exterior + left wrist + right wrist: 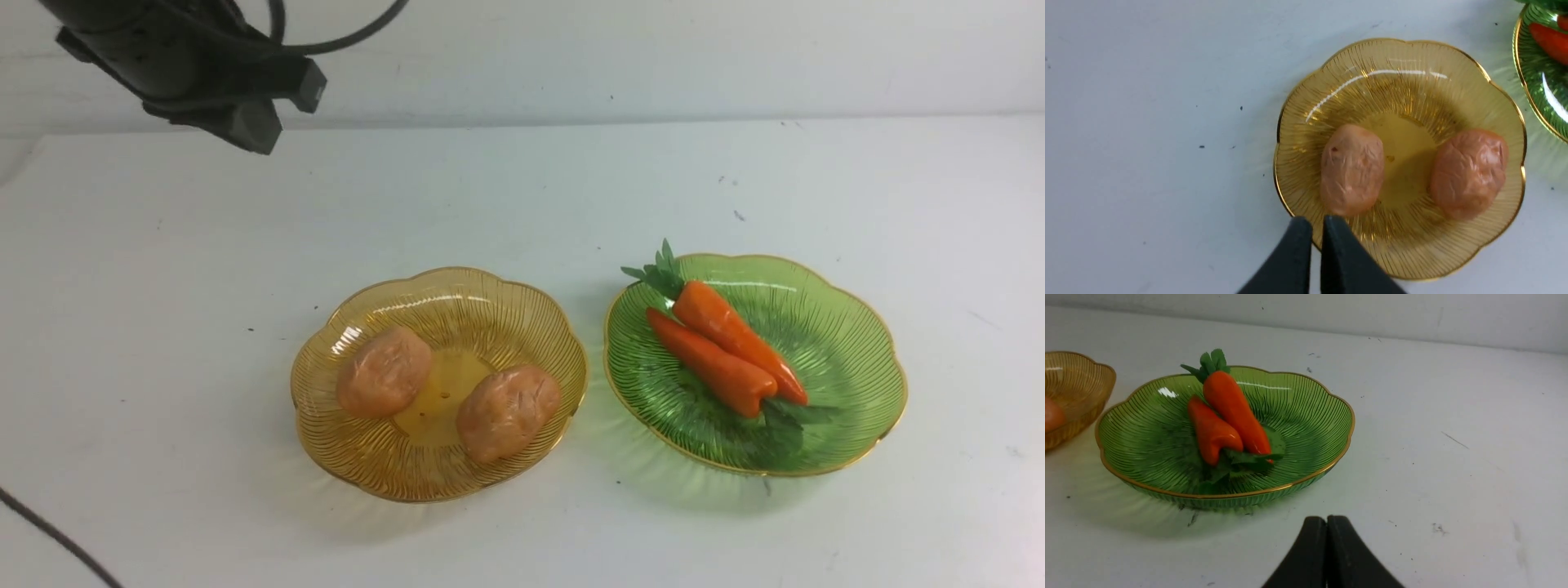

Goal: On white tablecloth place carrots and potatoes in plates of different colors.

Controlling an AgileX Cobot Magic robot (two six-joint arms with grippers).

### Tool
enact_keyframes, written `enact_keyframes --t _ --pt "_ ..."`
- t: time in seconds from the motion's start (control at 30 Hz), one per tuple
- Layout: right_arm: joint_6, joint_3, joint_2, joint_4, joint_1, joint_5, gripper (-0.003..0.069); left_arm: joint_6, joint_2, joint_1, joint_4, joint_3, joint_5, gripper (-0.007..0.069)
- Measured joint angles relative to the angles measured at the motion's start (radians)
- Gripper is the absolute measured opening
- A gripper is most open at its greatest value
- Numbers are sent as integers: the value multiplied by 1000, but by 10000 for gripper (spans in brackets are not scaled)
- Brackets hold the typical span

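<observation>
On the white tablecloth (pixel 522 196) stand two plates. Two potatoes (pixel 384 371) (pixel 508 411) lie in the amber plate (pixel 490 298), the same pair showing in the left wrist view (pixel 1352 169) (pixel 1468 172). Two carrots (pixel 739 336) (pixel 709 362) lie side by side in the green plate (pixel 849 343); the right wrist view shows them too (pixel 1235 410) (pixel 1210 430). My left gripper (pixel 1316 222) hangs shut and empty above the amber plate's (pixel 1404 61) near rim. My right gripper (pixel 1327 519) is shut and empty, low over bare cloth beside the green plate (pixel 1310 412).
Part of my left arm (pixel 204 73) with its cable hangs at the upper left of the front view. A dark cable (pixel 49 531) crosses the front left corner. A pale wall (pixel 653 57) bounds the table at the back.
</observation>
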Motion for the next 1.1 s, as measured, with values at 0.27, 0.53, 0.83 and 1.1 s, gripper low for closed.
enact_keyframes --t 0.27,0.53,0.83,1.1 --pt "0 0 0 0 0 0 -15 -8 -451 0 -12 465 -1 27" --pt "0 0 0 1 0 0 -15 -18 -904 0 -201 1036 -299 27" --pt "0 0 0 3 0 0 -15 -19 -1224 0 -275 1391 -768 27" --pt "0 0 0 3 0 0 -15 11 -1273 0 -232 1442 -789 27"
